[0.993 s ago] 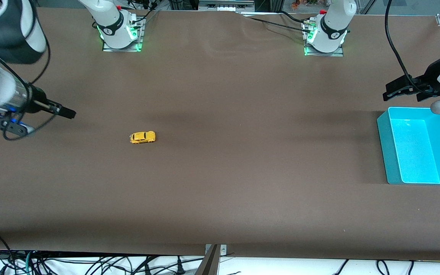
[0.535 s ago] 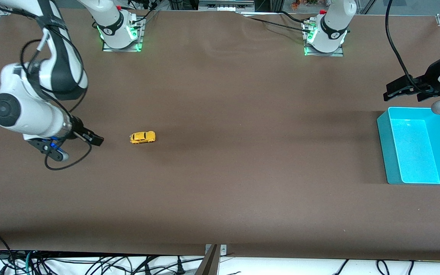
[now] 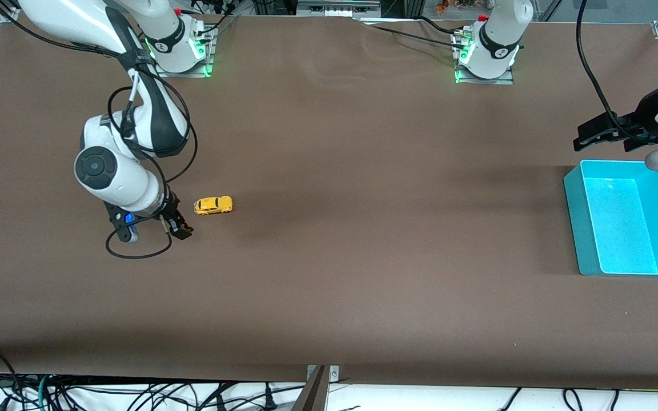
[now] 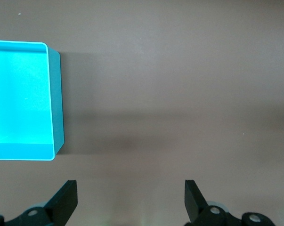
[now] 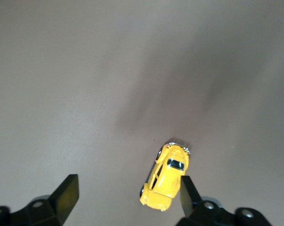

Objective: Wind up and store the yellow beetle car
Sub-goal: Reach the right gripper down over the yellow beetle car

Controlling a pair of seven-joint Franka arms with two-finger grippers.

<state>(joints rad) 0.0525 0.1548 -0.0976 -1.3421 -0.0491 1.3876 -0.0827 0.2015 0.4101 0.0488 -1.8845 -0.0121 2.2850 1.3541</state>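
Note:
The yellow beetle car stands on its wheels on the brown table, toward the right arm's end. In the right wrist view the car lies close beside one finger. My right gripper is open and empty, low over the table just beside the car and a little nearer the front camera. The cyan bin sits empty at the left arm's end, also seen in the left wrist view. My left gripper is open and empty, waiting above the table beside the bin's edge farthest from the front camera.
The brown table cover fills most of the front view. Both arm bases stand along the edge farthest from the front camera. Cables hang below the table's near edge.
My right arm has swung in from the table's end toward the car and dropped low, its gripper now just beside the car. The car, bin and left arm have not moved.

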